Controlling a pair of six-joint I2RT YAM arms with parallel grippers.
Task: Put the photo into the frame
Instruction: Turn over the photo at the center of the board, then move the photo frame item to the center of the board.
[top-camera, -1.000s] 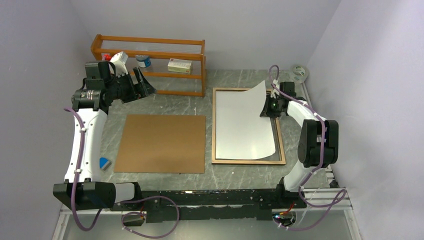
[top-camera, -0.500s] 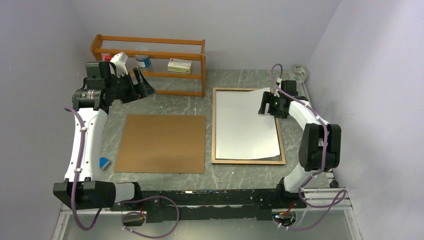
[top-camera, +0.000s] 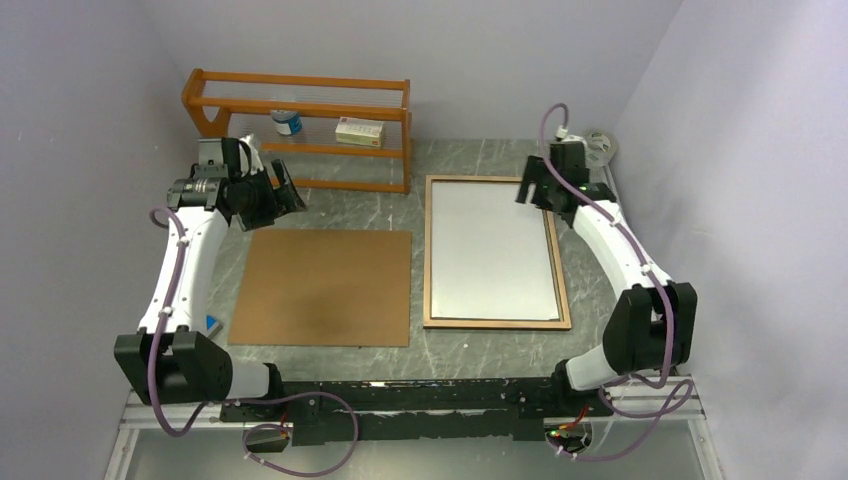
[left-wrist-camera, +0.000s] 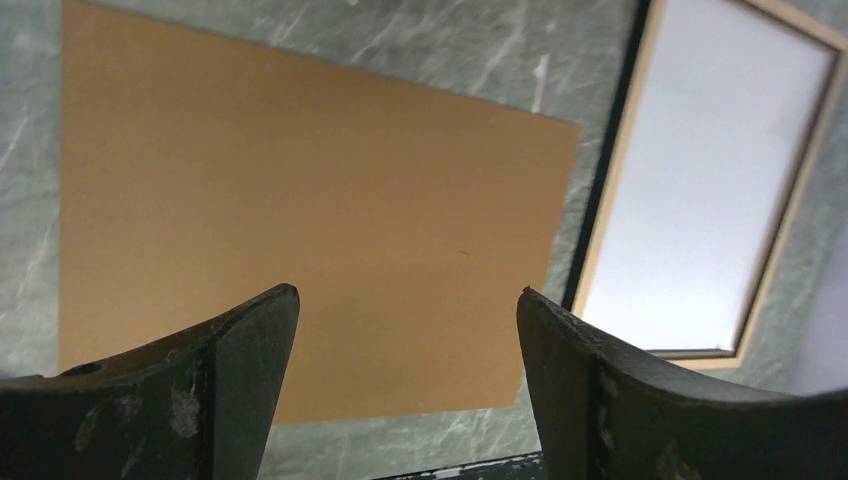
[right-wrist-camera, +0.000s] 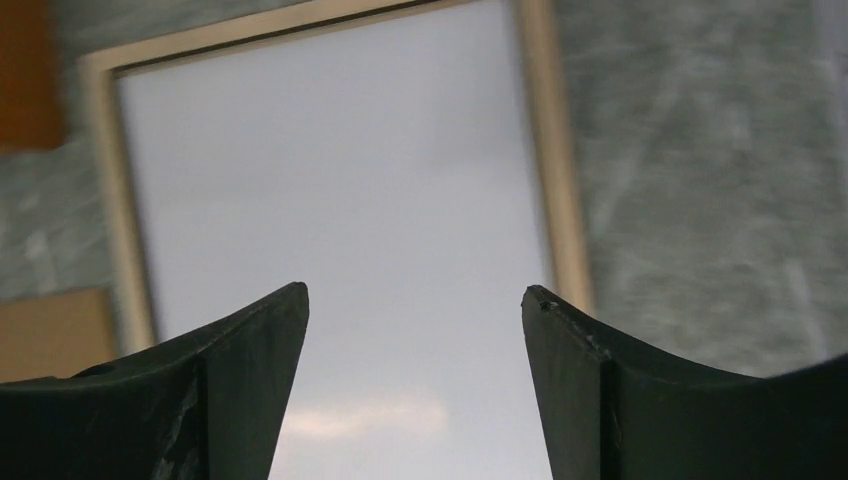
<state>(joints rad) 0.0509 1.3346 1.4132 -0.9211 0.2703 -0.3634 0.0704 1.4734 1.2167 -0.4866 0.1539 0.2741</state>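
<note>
While the photo (top-camera: 492, 250) lay flat, white side up, inside the frame (top-camera: 497, 322) on the table (top-camera: 470, 160) seen from above, the left wrist view showed the left end effector (left-wrist-camera: 408, 330) spread wide and empty over a brown board (left-wrist-camera: 300, 230); the right wrist view showed the right end effector (right-wrist-camera: 415, 330) equally wide, empty, above the photo.

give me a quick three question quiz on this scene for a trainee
1. True or false: the photo lies white side up inside the frame.
2. The right pincer holds: A the photo, B the frame, C nothing.
3. Fill in: the open left pincer has its camera looking down on a brown ____.
Key: 1 true; 2 C; 3 board.
</note>
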